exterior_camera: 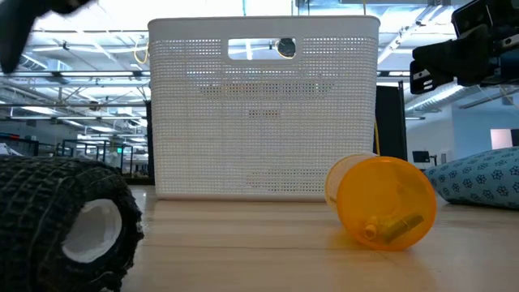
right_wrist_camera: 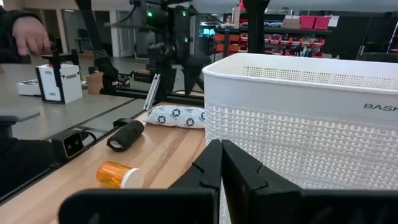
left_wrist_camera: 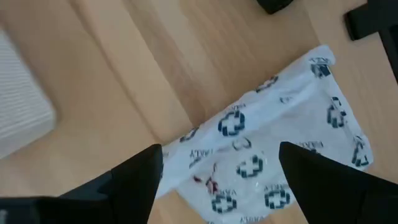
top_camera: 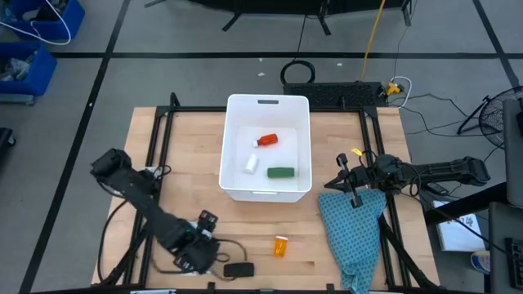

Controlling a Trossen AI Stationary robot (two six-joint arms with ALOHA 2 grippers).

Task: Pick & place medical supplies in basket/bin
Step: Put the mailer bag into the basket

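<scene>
A white packet with dark dots (left_wrist_camera: 273,162) lies flat on the table near its front edge. My left gripper (left_wrist_camera: 217,180) is open above it, one finger on either side, apart from it. In the right wrist view the packet (right_wrist_camera: 177,116) lies below the left arm. The orange vial (top_camera: 280,246) lies on its side on the wood, and the black oblong (top_camera: 239,269) lies close to the front edge. The white bin (top_camera: 268,106) holds the red-and-white bottle (top_camera: 267,140), the green oblong (top_camera: 280,172) and a small white item (top_camera: 252,164). My right gripper (right_wrist_camera: 222,165) is shut, hovering right of the bin.
The teal patterned cloth (top_camera: 353,224) lies on the table's right side under the right arm. Black frame rails (top_camera: 163,131) run along both table sides. A person's hand (right_wrist_camera: 28,34) shows in the room beyond the table. Bare wood lies between bin and vial.
</scene>
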